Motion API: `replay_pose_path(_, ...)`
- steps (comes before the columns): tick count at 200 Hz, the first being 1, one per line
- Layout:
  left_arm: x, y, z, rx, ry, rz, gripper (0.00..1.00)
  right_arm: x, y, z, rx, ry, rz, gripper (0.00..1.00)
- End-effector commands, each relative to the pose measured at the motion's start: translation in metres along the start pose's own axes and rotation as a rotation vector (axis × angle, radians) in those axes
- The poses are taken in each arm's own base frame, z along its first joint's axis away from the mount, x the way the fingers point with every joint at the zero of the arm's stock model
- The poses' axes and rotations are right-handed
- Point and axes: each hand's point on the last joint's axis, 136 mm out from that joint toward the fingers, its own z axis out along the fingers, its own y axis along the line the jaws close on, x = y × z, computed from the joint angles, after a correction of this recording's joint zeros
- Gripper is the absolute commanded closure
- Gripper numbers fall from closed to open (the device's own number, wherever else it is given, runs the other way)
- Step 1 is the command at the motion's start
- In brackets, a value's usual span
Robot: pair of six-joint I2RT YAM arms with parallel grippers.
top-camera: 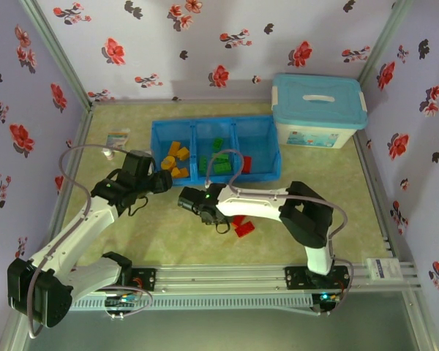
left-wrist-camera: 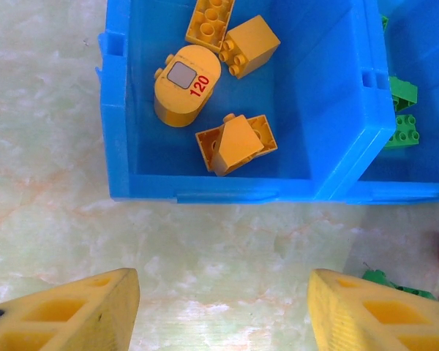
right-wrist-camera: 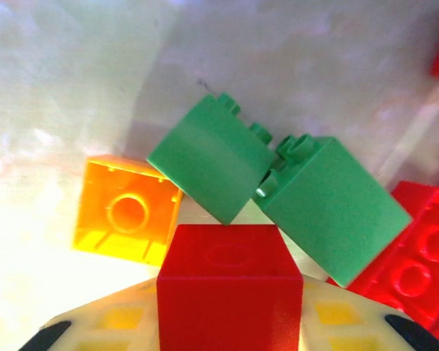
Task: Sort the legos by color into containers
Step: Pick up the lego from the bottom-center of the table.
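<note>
The sorting is judged to be well advanced but not finished: in the overhead view most of the legos are seen divided among the containers point(top-camera: 216, 122), a blue tray of three joined compartments, with yellow-orange pieces point(top-camera: 177, 157) laid in the left compartment, green pieces point(top-camera: 221, 162) in the middle one and a red piece point(top-camera: 246, 164) in the right one. A small heap is left unsorted on the table point(top-camera: 175, 241) just in front of the tray, where loose red bricks point(top-camera: 243, 226) are seen beside the right gripper point(top-camera: 187, 199). From the right wrist, two green bricks point(right-wrist-camera: 212, 164) leaning against each other, an upturned orange brick point(right-wrist-camera: 128, 216) and more red ones are made out there. A red brick point(right-wrist-camera: 230, 292) is held between the pads of the right gripper, which are pressed against its two sides, so the step in hand is judged to be its pick-up for the right compartment. The left gripper point(left-wrist-camera: 223, 296) is held open and empty above bare table, just short of the left compartment's near wall. As to writing, "120" is printed in red on a rounded yellow-orange piece point(left-wrist-camera: 186, 84) beside a grey square window; a label on the white storage box point(top-camera: 318, 110) and a sticker on the rail point(top-camera: 384, 269) are too small to be read
</note>
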Motion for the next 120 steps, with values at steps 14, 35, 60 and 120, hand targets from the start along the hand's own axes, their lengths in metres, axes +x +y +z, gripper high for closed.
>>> replay_pose_path(14, 0.001, 0.001, 0.001, -0.009, -0.004, -0.005, 0.38, -0.046, -0.016, -0.058, -0.002, -0.144, -0.061, 0.74)
replay_pose_path(35, 0.003, -0.001, 0.001, -0.006, 0.0, -0.003, 0.38, -0.071, -0.025, -0.068, -0.026, -0.166, -0.046, 0.74)
replay_pose_path(60, 0.007, -0.005, 0.0, 0.005, 0.007, 0.008, 0.38, -0.1, -0.046, -0.074, -0.028, -0.181, -0.015, 0.74)
replay_pose_path(120, 0.017, -0.006, 0.002, 0.013, 0.015, 0.011, 0.38, -0.135, -0.1, -0.06, -0.092, -0.111, 0.089, 0.73)
